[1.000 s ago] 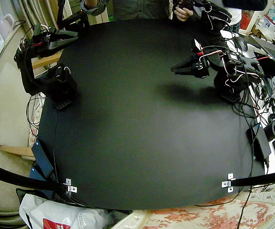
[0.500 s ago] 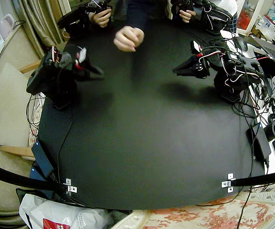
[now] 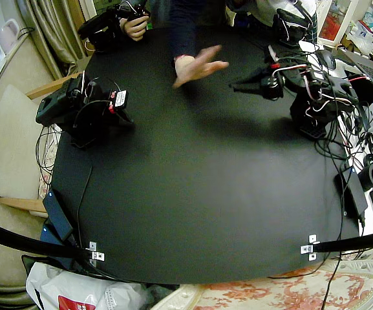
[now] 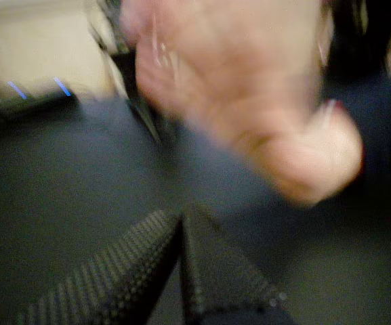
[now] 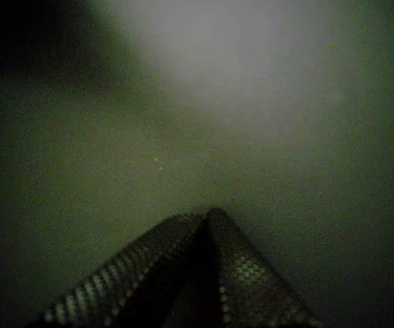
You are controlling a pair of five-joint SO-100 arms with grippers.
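**Both tools closed and empty, an open hand near the left one**

Nothing lies on the black table (image 3: 192, 194), so the work in hand looks like idling or setting up rather than handling. The left tool (image 3: 236, 86) hangs above the table's far part with its jaws pressed together on nothing; in a wrist view it (image 4: 180, 218) points straight at a person's hand (image 4: 249, 88), blurred and close in front. In the fixed view that hand (image 3: 199, 64) is spread open over the table, near the tool's tip but apart from it. The right tool (image 3: 123, 115) sits low with its arm folded by the table's edge. In a wrist view it (image 5: 207, 216) is also closed and empty, facing dim bare table (image 5: 101, 171) (too dark to show more).

By my judgement, any move of the left arm calls for keeping clear of the hand, the nearest thing to it.

Half a second ago the hand was a fist farther from the left tool; now it is open and nearer. The right arm has sunk lower, and a second ago it stood raised with no hand over the table.
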